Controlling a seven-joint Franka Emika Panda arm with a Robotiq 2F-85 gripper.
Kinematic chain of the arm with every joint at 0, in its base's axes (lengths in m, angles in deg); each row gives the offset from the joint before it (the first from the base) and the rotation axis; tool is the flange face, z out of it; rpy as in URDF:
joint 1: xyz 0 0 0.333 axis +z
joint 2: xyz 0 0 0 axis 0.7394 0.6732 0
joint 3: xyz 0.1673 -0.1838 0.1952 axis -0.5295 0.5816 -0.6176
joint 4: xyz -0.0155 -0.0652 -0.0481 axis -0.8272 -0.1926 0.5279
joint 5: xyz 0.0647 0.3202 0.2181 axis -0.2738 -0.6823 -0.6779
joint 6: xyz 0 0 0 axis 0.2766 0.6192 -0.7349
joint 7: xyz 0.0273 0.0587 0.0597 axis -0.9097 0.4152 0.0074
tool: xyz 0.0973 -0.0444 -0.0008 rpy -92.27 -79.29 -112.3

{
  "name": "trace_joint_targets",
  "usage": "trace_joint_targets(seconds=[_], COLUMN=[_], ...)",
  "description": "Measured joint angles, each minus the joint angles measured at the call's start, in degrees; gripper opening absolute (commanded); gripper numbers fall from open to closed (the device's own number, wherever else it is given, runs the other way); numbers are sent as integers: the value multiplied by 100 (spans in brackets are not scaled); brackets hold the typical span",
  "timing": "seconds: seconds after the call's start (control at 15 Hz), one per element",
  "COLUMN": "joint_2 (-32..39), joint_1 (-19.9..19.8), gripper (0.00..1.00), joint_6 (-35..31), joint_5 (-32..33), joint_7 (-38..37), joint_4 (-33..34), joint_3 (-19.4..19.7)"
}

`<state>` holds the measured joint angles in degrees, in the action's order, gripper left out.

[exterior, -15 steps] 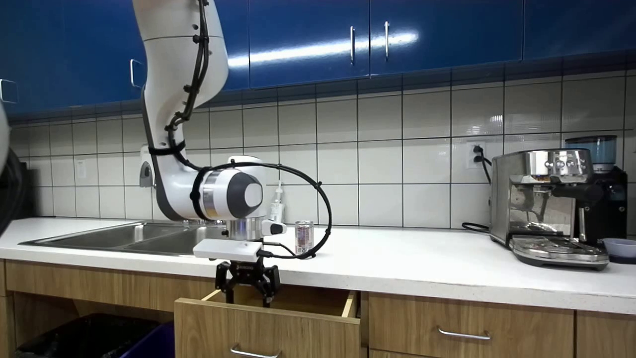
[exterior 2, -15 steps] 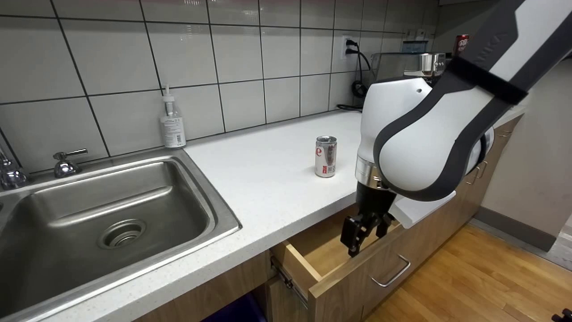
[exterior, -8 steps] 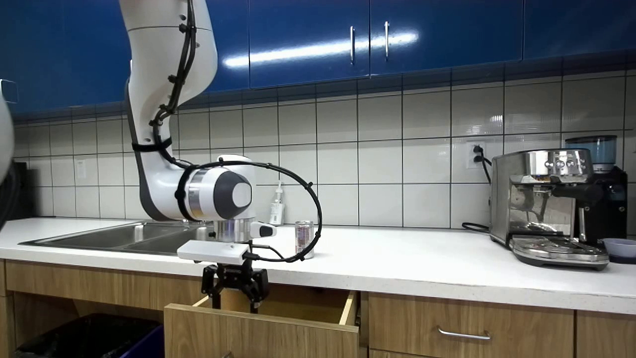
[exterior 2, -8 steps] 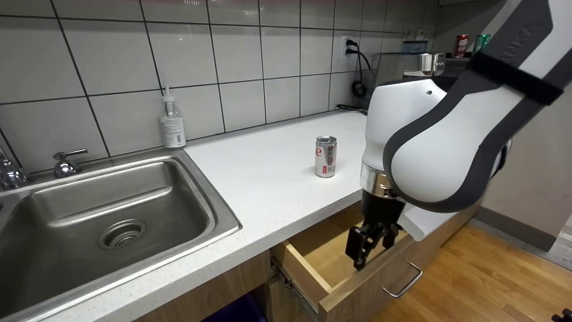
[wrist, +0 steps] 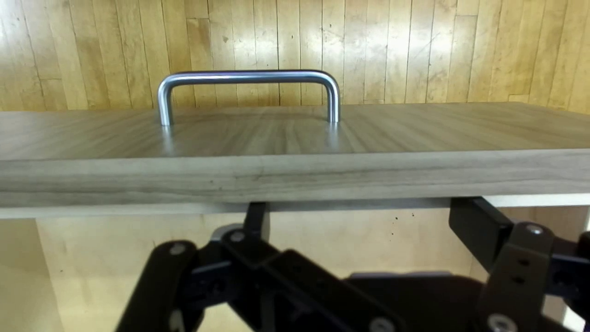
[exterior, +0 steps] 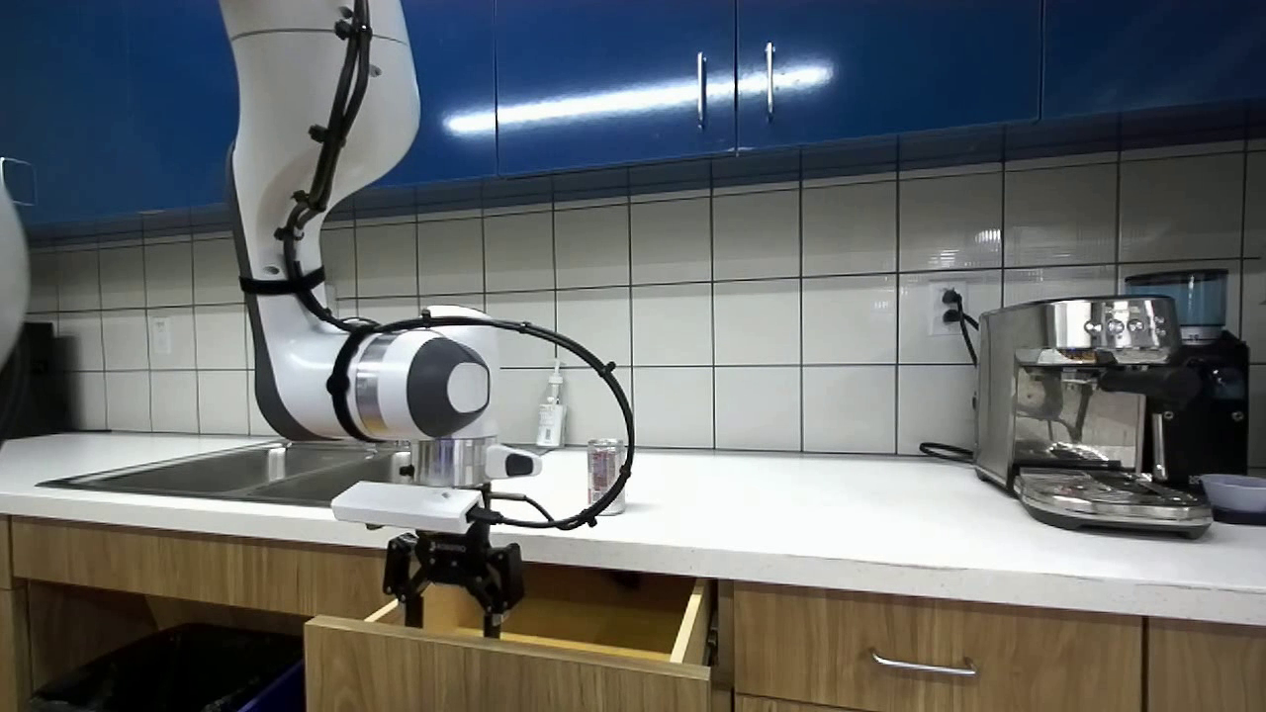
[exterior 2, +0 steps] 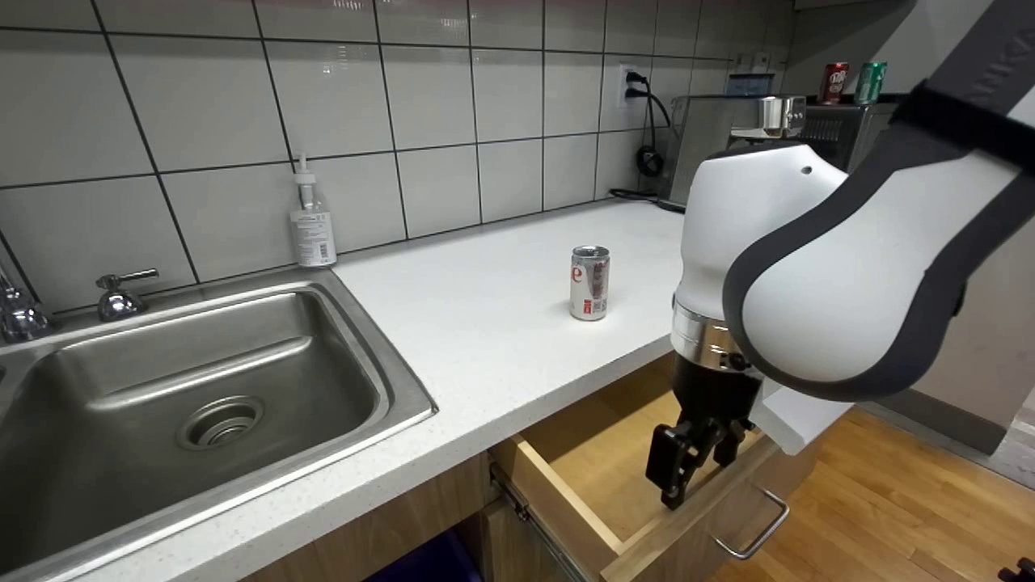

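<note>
Just behind the brown, flat wooden front panel of an open rectangular drawer, a black two-fingered gripper is positioned — fingers spread wide.

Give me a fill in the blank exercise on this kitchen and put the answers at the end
The jaws stand open, their tips inside the pulled-out ____.
The colour of the wall cabinets is ____.
The green can stands beside a ____ can.
The silver can on the counter stands ____, not tipped over.

Missing words: drawer; blue; red; upright.
</note>
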<state>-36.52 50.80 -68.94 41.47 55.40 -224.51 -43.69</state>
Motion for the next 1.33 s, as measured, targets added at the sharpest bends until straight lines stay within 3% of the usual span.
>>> trace_joint_targets(seconds=[0.93, 1.33], joint_2=[-247, -669], joint_1=[24, 50], gripper=[100, 100], joint_6=[12, 185], joint_5=[-97, -153], joint_7=[-69, -219], joint_4=[-333, -342], joint_3=[-42, -84])
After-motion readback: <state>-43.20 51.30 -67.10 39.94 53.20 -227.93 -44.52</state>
